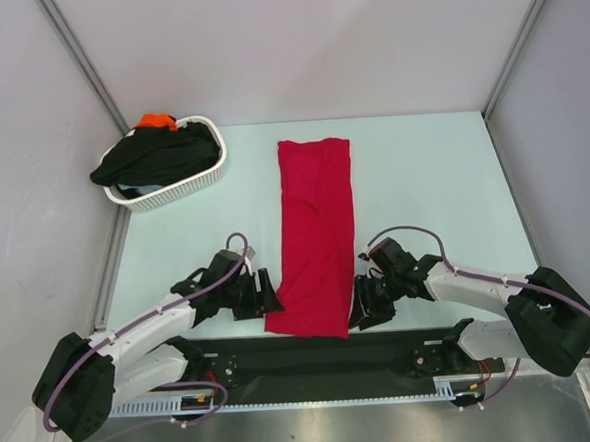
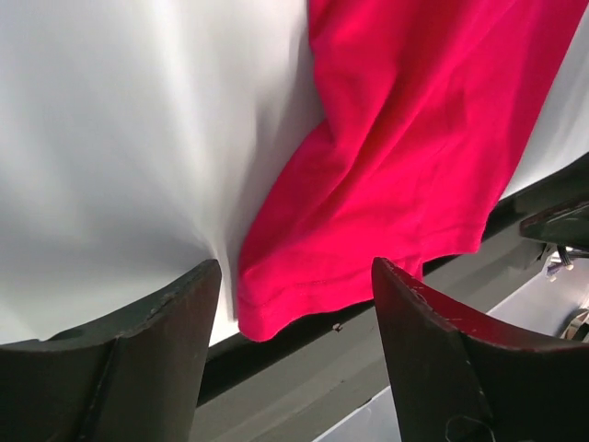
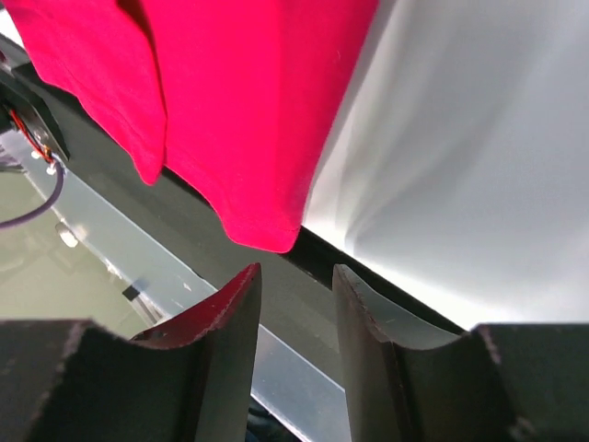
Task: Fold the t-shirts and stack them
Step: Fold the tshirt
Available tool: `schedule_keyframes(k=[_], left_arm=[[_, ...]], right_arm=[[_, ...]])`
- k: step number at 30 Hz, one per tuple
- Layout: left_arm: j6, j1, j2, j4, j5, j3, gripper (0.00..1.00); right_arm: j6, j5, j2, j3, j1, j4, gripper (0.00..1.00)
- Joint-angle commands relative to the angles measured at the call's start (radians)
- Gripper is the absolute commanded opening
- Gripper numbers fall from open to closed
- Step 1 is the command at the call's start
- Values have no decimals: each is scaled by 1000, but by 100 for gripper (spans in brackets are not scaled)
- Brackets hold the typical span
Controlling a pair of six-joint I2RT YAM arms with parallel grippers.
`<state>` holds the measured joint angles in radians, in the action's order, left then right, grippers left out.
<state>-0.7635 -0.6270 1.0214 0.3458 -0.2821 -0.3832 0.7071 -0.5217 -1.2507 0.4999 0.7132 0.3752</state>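
Note:
A crimson red t-shirt lies folded into a long strip down the middle of the table, its near end hanging over the front edge. My left gripper is open beside the shirt's near left corner, not touching it. My right gripper is open, its jaws a narrow gap apart, beside the near right corner, also apart from it. A black t-shirt and an orange one lie in the white basket.
The basket stands at the back left of the table. A black bar runs along the table's front edge under the shirt's hem. Grey walls with metal posts enclose the table on three sides.

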Motion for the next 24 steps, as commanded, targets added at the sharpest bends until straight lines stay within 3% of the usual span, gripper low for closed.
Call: schedule_keyframes(k=[1,8,14,17,24], left_arm=[[-37,-14,-15,-28,32,21,72],[-76,-19,-50,-57,12,76,67],[-85,-20,-76,-30,20,70,66],[-92,-20,-98,-13,21,67,65],[-114,-20,-147,41,21,56,65]], right_arm=[[14,-61,-1,-40,0,-110,42],[178,-120,-27,-147,23,-338,42],[293,-26,-15,-176,63,-364,43],[388,-14,-13,-210,69,-481,42],[423,98,0,-193,91,-404,41]])
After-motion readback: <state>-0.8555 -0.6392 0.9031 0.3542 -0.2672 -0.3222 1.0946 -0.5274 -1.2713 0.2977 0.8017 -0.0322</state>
